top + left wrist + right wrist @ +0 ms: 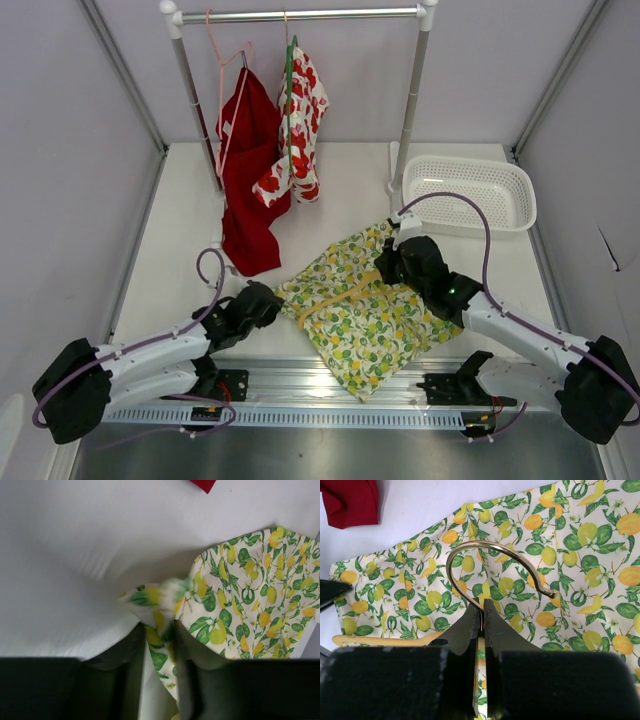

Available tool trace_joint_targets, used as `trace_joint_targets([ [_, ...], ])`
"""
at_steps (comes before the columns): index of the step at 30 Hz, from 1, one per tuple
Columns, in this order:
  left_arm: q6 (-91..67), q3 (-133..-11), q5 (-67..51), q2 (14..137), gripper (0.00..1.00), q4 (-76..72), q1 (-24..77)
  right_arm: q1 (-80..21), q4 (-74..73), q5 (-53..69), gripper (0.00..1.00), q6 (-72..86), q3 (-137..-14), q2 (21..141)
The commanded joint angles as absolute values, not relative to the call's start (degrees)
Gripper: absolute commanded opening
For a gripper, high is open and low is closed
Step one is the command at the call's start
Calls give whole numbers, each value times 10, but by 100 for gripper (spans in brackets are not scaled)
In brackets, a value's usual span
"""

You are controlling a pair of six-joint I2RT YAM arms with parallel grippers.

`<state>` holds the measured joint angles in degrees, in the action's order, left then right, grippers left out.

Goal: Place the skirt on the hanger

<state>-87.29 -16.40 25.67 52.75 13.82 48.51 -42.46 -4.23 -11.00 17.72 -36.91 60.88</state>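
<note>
The skirt (365,310), white with lemons and green leaves, lies flat on the table in front of both arms. The yellow-tan hanger (338,295) lies across it. My right gripper (392,262) is shut on the neck of the hanger's metal hook (492,555), and the hanger's arm (385,641) runs left over the skirt (570,580). My left gripper (268,297) is shut on the skirt's left edge (165,630); the cloth bunches between the fingers (200,650). The rest of the skirt (255,595) spreads to the right.
A rail (300,14) at the back holds a red garment (247,170) on a pink hanger (222,60) and a white red-flowered garment (300,125) on a green hanger (290,90). A white basket (470,192) stands at the back right.
</note>
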Motion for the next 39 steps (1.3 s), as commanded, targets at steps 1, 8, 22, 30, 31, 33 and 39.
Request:
trace_joint_targets([
  [1, -804, -166, 222, 540, 24, 63, 438, -423, -7, -95, 0, 176, -367, 588],
  [8, -696, -197, 147, 565, 0, 25, 341, -432, 11, -70, 0, 165, -352, 563],
  [22, -520, -323, 21, 695, 0, -36, 267, -533, 8, -91, 0, 134, -333, 538],
  [30, -455, -364, -62, 740, 43, -18, 262, -509, 19, -108, 0, 154, -333, 600],
  [31, -450, -364, -66, 735, 50, -12, 262, -506, 25, -105, 0, 157, -332, 604],
  [33, -435, -358, -69, 708, 65, -4, 262, -497, 34, -107, 0, 163, -334, 613],
  [39, -389, -355, -55, 611, 80, 83, 262, -464, 57, -101, 0, 170, -364, 664],
])
